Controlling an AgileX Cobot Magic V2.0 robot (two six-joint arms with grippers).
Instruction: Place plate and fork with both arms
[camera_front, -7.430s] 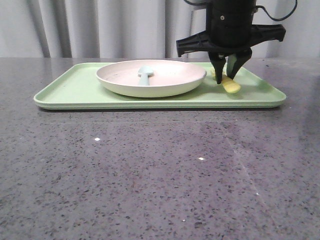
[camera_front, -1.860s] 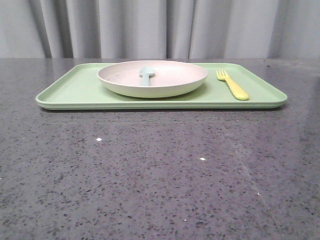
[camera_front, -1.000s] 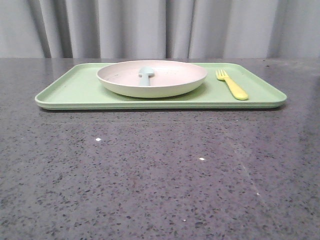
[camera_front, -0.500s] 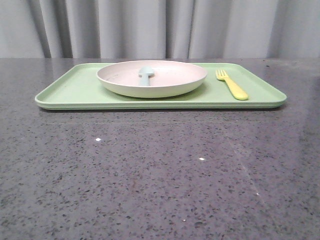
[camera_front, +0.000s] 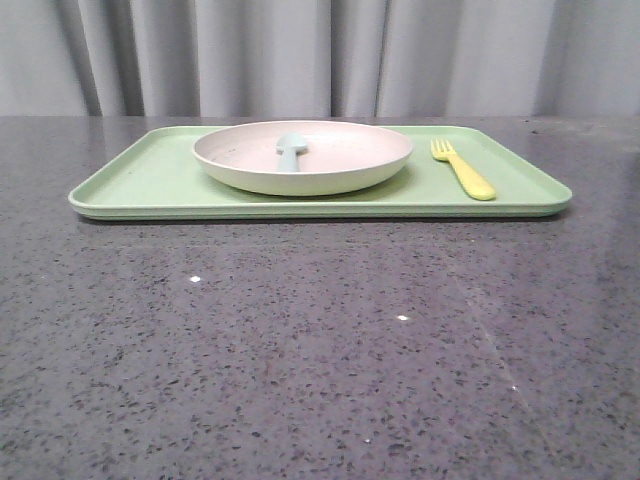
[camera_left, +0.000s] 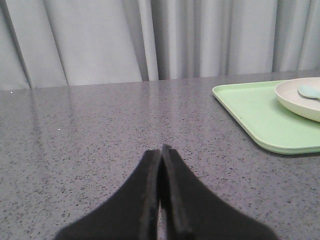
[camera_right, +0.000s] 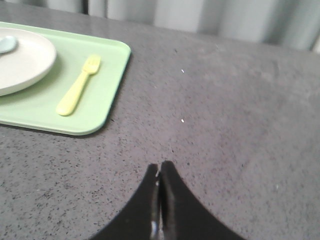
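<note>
Grey pleated curtains (camera_front: 300, 55) hang behind a dark speckled stone desk (camera_front: 320, 340). From the front, the light-green tray (camera_front: 140, 180) lies across the far part of the desk. The plate (camera_front: 330, 170) sits on the tray a little left of its middle, with the pale blue spoon (camera_front: 290, 150) lying inside it. The fork (camera_front: 462, 170) lies flat on the tray just to the right of the plate, apart from its rim, tines pointing away toward the curtains. None of my arms show in this view.

From my left wrist, my left fingers (camera_left: 161, 150) are pressed together, tips meeting, clenched on nothing above bare desk (camera_left: 100, 130). One end of the tray (camera_left: 250, 115) reaches in from the side, well apart from my tips, carrying part of the plate (camera_left: 295, 97) and the spoon's bowl (camera_left: 310, 91).

From my right wrist, my right fingers (camera_right: 159, 167) are likewise closed tight and empty over the desk (camera_right: 225, 125). The rounded corner of the tray (camera_right: 105, 107) lies well apart from them, with the fork (camera_right: 79, 92) resting on it beside the edge of the plate (camera_right: 25, 65); a sliver of the spoon (camera_right: 6, 44) shows at the frame's border
</note>
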